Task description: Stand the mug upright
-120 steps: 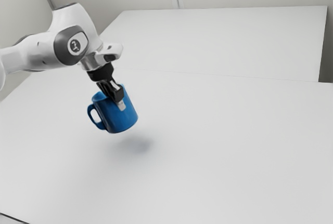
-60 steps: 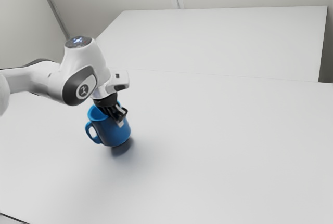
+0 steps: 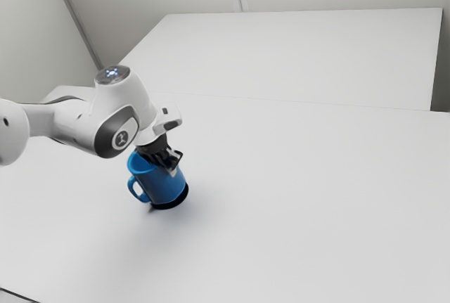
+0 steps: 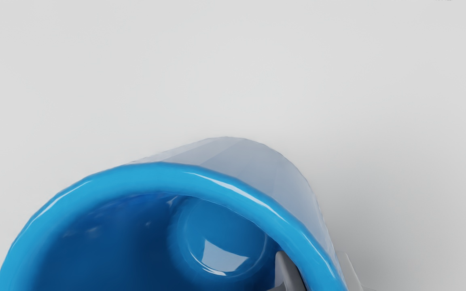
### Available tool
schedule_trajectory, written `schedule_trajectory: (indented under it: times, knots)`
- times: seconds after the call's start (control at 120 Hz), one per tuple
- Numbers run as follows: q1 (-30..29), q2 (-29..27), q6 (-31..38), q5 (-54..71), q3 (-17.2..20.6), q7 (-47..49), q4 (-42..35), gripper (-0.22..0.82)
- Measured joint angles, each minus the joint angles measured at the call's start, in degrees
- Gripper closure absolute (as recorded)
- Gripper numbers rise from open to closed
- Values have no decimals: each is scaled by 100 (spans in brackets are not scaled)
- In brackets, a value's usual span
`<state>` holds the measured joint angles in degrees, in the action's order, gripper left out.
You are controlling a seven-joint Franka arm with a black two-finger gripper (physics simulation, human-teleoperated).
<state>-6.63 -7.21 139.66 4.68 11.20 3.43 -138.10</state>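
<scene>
On the near part of the table (image 3: 316,197), toward the exterior view's left, the blue mug (image 3: 163,187) is held at a lean by the gripper (image 3: 171,166). Its mouth is pointed up and tipped toward the exterior view's left, and its base is set lower and farther toward the exterior view's right. So the long axis is slanted, nearer to upright than to lying flat. The handle (image 3: 131,185) is turned out to the exterior view's left. And there, right under the base, a dark shadow (image 3: 173,203) is cast; whether the table is touched by the base cannot be told.

In the wrist view, the mug's wall is pinched at the rim (image 4: 156,176) between the fingers (image 4: 284,270), one placed inside the mouth, the other outside against the wall. Down inside, the round floor of the mug (image 4: 217,226) is seen, with a bright reflection caught on it.
</scene>
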Motion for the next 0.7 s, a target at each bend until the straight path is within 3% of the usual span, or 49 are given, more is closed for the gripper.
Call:
schedule_trajectory:
  times: [0.375, 0.5, 0.7]
  knots:
    - [109, -78, 6, -219, 22, 97, 43, 22]
    - [100, -139, -353, -326, 18, 105, 452, 12]
    - [33, -44, -1639, -563, 13, 116, 1519, 5]
